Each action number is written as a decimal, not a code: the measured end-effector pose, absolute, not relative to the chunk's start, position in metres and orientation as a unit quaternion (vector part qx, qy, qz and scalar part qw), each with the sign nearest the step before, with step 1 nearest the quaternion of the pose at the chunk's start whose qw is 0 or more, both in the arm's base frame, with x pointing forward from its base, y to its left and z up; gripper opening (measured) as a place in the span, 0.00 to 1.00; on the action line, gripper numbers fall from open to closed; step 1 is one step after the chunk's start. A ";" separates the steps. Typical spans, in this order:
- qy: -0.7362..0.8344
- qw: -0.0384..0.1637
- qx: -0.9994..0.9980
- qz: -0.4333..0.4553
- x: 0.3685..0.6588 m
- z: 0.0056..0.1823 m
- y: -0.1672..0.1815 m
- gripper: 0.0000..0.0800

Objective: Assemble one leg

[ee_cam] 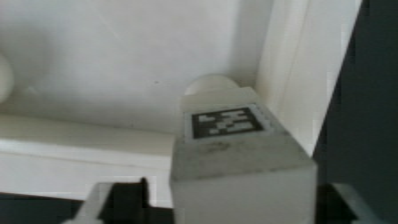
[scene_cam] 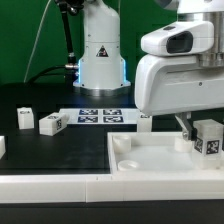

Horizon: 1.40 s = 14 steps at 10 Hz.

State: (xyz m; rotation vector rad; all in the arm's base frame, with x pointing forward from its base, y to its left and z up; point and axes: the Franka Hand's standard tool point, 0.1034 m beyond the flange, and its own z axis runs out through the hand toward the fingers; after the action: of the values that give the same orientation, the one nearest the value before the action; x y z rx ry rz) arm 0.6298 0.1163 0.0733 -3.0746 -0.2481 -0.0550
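Note:
My gripper (scene_cam: 196, 132) is closing around the leg (scene_cam: 208, 140), a small white oblong block with a black-and-white tag. The leg stands in the near right corner of the large white square piece (scene_cam: 150, 165). In the wrist view the leg (ee_cam: 231, 150) fills the space between my dark fingers (ee_cam: 118, 205), tag on its upright side. Its rounded far end lies close to the raised wall (ee_cam: 294, 60) of the square piece, near an inner corner.
One loose white leg stands and one lies on the black table at the exterior view's left, with another white part (scene_cam: 2, 146) at the edge. The marker board (scene_cam: 100, 116) lies before the robot base (scene_cam: 100, 55). A small white part (scene_cam: 145, 122) sits beside it.

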 end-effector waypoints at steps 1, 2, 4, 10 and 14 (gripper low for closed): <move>-0.061 0.029 -0.998 -0.017 0.630 0.073 0.117 0.36; -0.062 0.029 -0.997 -0.017 0.630 0.073 0.116 0.36; 0.003 0.034 -0.999 -0.015 0.630 0.073 0.117 0.36; 0.351 0.049 -0.935 0.001 0.629 0.072 0.112 0.36; 0.560 0.042 -0.827 0.009 0.627 0.072 0.113 0.36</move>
State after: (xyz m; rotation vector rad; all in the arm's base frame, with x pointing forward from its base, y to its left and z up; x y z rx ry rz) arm 0.6269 0.1130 0.0721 -2.5323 1.7132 0.0275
